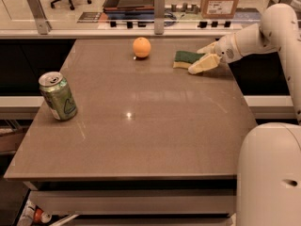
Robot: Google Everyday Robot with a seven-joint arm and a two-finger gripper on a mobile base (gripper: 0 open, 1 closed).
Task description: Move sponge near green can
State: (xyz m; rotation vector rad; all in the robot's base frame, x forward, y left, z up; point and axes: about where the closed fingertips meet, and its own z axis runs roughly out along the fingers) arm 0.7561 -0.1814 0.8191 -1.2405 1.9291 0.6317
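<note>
The sponge [184, 58], dark green on top with a pale yellow base, lies flat at the far right of the table. My gripper [196, 60] reaches in from the right at table height. It is open, with one pale finger [201, 65] in front of the sponge's right end and the other [207, 48] behind it. The green can [58, 96] stands upright near the table's left edge, far from the sponge.
An orange fruit [141, 47] sits at the far middle of the table [141, 135], left of the sponge. A low rail with metal posts [159, 6] runs behind the far edge. My white base [270, 173] fills the lower right corner.
</note>
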